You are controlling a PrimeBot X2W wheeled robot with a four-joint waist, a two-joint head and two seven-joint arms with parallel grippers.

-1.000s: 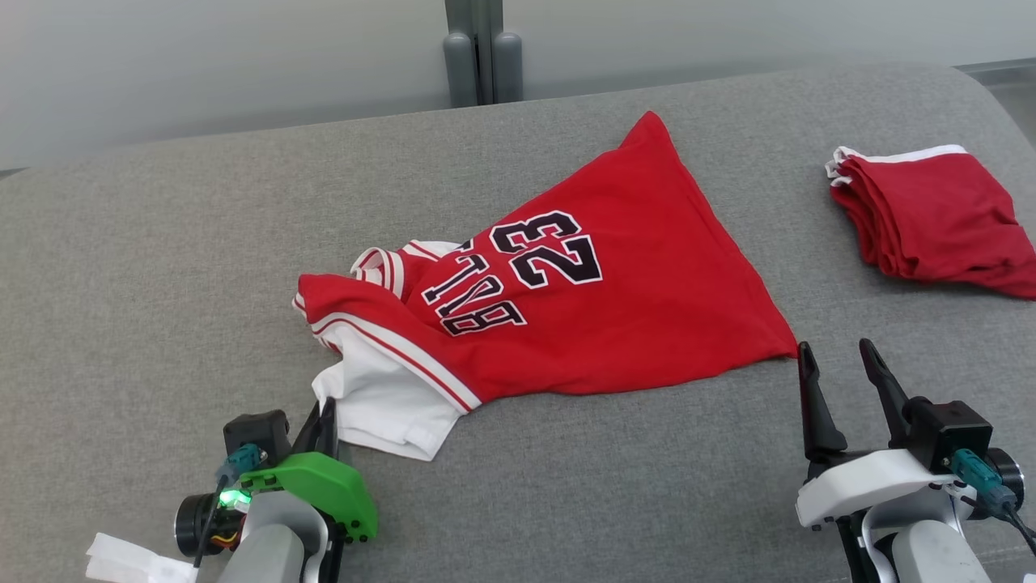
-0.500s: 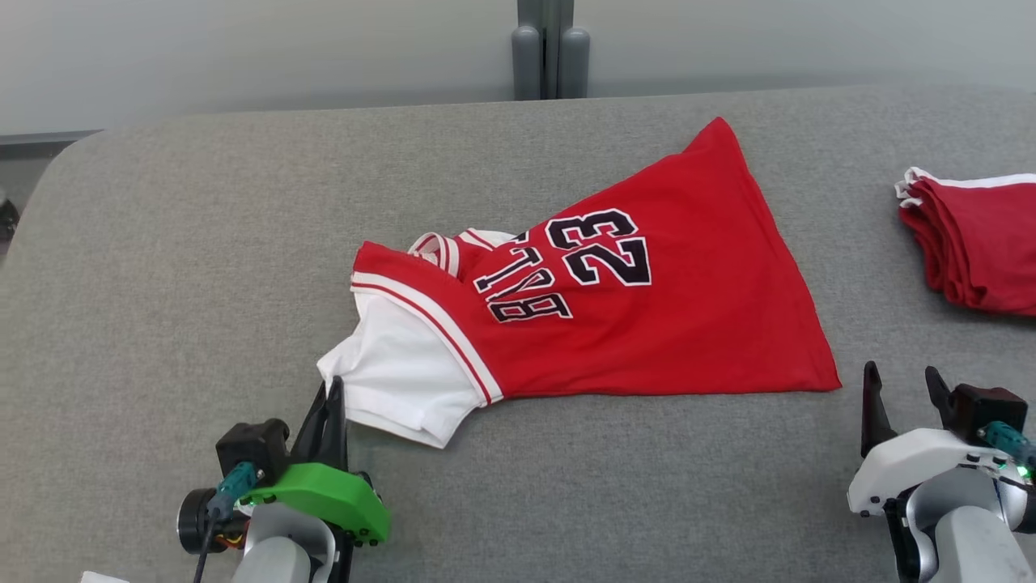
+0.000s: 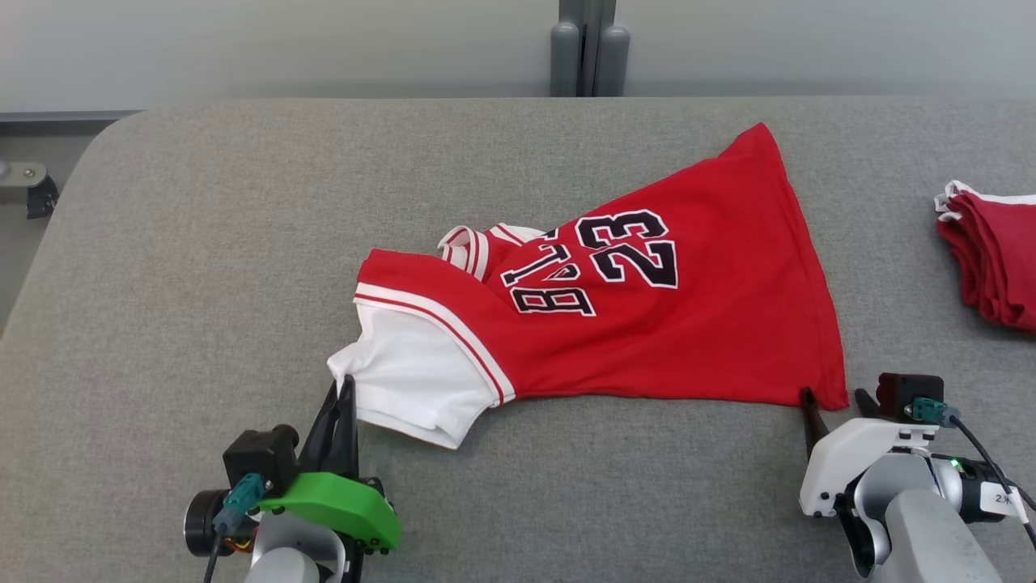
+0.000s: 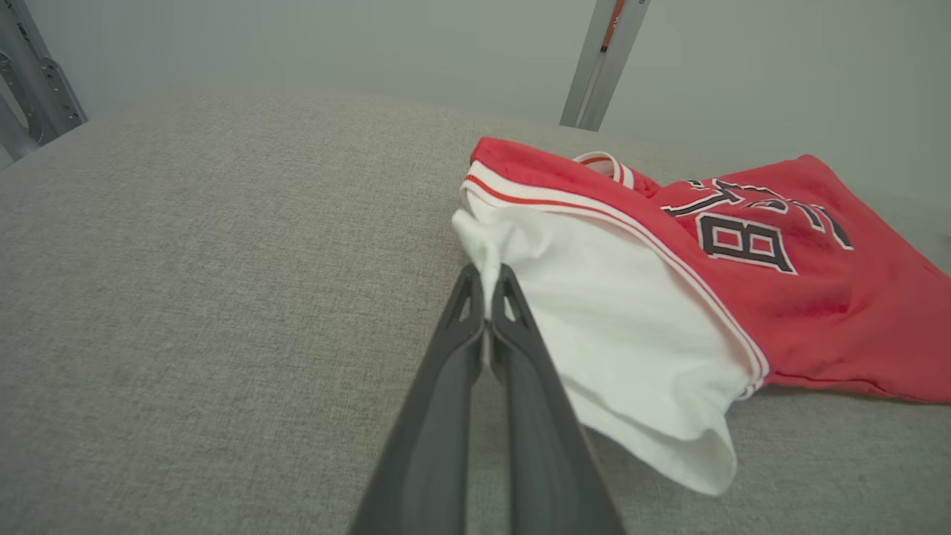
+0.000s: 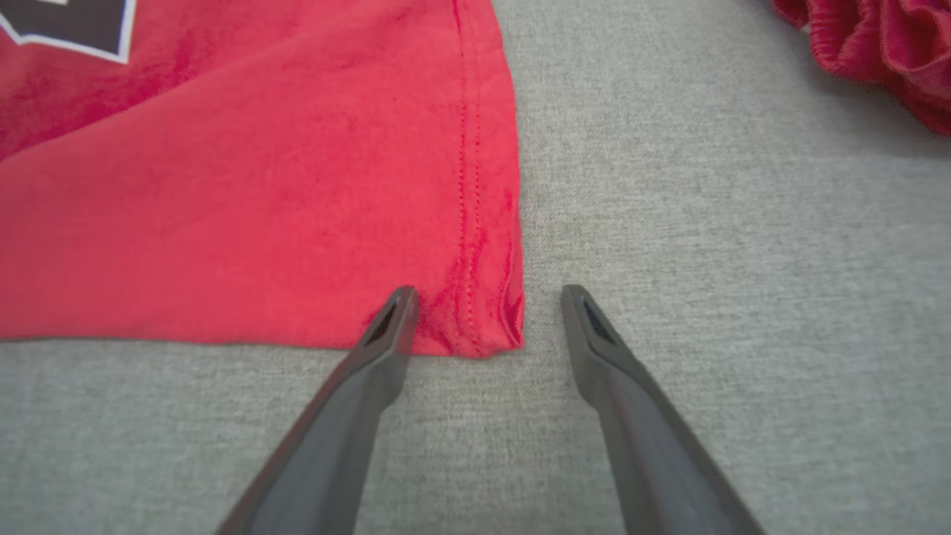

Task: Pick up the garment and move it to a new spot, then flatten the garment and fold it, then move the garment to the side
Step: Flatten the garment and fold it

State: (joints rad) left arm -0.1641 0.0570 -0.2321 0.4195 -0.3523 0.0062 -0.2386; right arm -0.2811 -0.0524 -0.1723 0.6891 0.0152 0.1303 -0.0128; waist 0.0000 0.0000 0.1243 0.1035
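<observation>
Clenched with the left pincer [image 3: 346, 387] on only a thin edge of the white sleeve, so likely to slip out under a hard pull. With the right pincer [image 3: 834, 397] released and straddling the red hem corner, easy to pinch just one layer or miss. As for the garment [image 3: 664, 324]: red jersey, black 23, bunched at the collar, lying in the middle of the worktop [image 3: 202, 243].

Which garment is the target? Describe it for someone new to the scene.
On the grey padded table, look at the middle: a red jersey lies spread out, its white sleeve pinched by the left hand. Unlike the folded red garment at the right edge, it bears a black 23 and lettering.
</observation>
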